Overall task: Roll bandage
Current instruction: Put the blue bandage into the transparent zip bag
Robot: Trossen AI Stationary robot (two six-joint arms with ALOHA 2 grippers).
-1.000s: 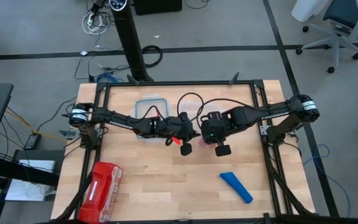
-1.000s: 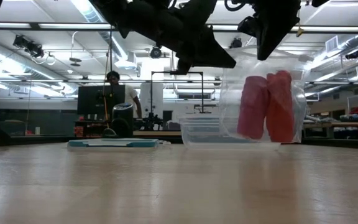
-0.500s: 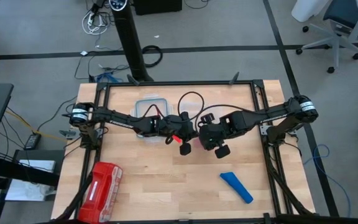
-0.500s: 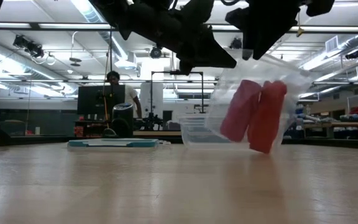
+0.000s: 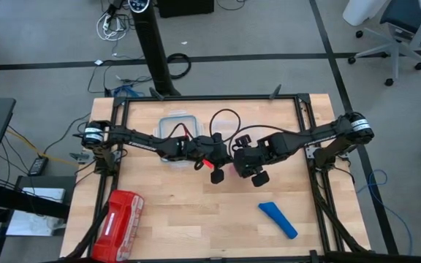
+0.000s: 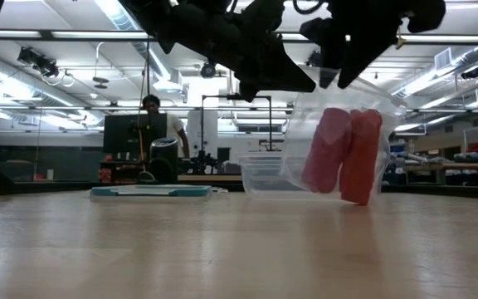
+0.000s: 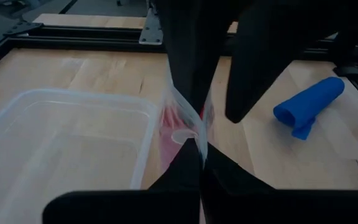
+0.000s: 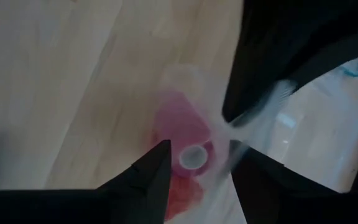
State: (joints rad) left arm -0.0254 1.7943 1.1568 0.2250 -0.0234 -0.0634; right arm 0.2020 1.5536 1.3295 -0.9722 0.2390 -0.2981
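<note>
One bandage (image 5: 278, 219) lies on the tabletop (image 5: 188, 226) near the front right – a bright blue, plain, loosely rolled strip. Left pincer (image 7: 194, 140) is clamped on a clear bag (image 6: 343, 149) holding red-pink rolls (image 6: 343, 154); right pincer (image 8: 194, 155) stands apart – open above it.

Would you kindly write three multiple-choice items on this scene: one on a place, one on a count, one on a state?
1. Where does the bandage lie?
A. in the tub
B. on the table, right arm's side
C. on the red pouch

2. How many pink rolls show in the clear bag?
A. two
B. four
C. none

3. How is the left gripper?
A. wide open
B. shut on the bag
C. holding the bandage

Key: 1 B, the high view shows it on bare wood; 2 A, the low view shows two; 3 B, the left wrist view shows plastic pinched.
</note>
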